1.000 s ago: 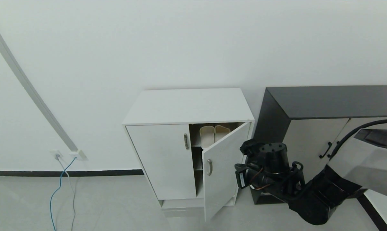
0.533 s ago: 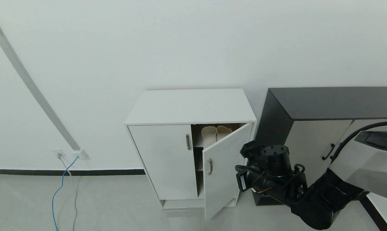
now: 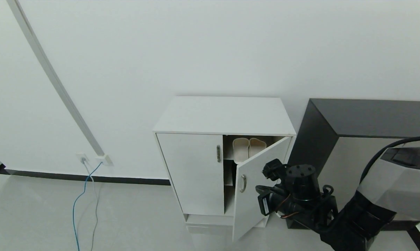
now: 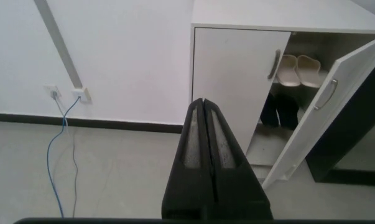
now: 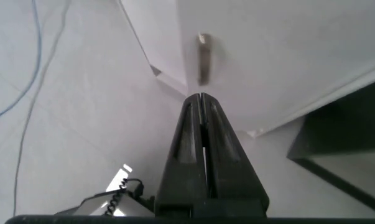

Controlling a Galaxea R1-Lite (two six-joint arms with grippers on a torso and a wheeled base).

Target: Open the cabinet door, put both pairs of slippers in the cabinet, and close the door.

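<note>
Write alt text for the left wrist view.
A white cabinet stands with one door ajar, a beige pair of slippers on its upper shelf and a dark pair on the shelf below. The left claw, shut, points toward it.

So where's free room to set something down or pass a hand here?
The cabinet top is bare. The floor before the shut left door is free out to the cables. Crowded: beige slippers on the top shelf, dark slippers below, and a narrow opening beside the half-open right door, with the right gripper close by its outer face.
</note>
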